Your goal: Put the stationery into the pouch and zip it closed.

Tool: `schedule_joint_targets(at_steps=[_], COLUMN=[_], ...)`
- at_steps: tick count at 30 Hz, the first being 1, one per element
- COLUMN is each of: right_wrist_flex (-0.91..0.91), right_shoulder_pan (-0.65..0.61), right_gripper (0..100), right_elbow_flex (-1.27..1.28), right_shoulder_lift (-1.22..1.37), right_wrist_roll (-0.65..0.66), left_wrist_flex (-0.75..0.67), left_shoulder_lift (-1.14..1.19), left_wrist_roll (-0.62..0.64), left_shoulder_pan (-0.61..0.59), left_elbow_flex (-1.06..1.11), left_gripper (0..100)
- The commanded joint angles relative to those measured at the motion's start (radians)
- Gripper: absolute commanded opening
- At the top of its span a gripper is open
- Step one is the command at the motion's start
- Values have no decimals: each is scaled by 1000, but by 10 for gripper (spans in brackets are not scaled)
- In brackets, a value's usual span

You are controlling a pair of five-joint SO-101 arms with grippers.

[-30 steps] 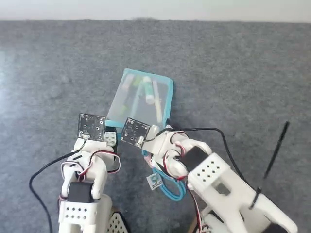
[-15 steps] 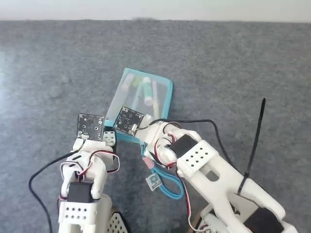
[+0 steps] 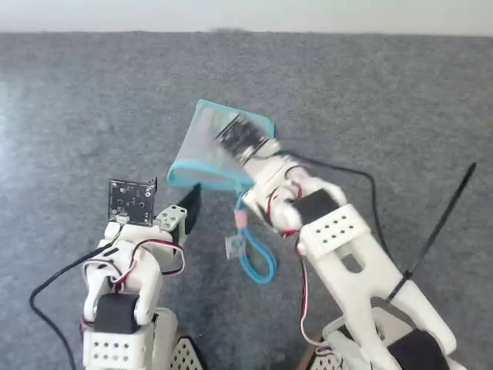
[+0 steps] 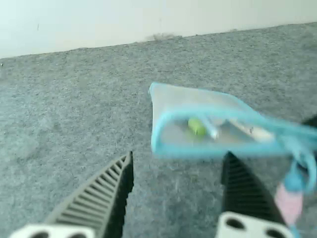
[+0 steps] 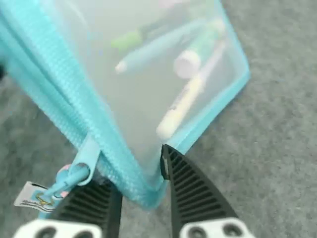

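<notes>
Fingers (image 5: 193, 198) of R gripper (image 5: 141, 173) nip pouch (image 5: 148, 84), strap (image 3: 258, 266) dangling.

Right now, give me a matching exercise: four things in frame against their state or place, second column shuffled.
1. left gripper
2. right gripper
3. pens
4. blue cord loop

A. inside the pouch
B. trailing from the zip pull
C. open, holding nothing
D. shut on the pouch's zip edge

Pairs: 1-C, 2-D, 3-A, 4-B.
</notes>
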Motion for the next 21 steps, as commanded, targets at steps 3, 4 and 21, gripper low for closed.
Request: schedule_joint_targets(at_steps=[3,4,21], right_wrist_flex=[1,12,295], right_shoulder_pan=[51,45,-67], right_gripper=[6,6,7], right_elbow_flex=[-158,-181,-275], right_shoulder_lift=[122,145,-31], right_wrist_roll=[-100,-109,-118], left_wrist_flex=[26,28,-120], left_shoulder_lift=[-12,-11,-5], left_wrist_roll=[12,12,-32], left_shoulder_pan=[9,31,236], left_elbow_flex=[-61,-58,107], left_gripper=[274,269,269])
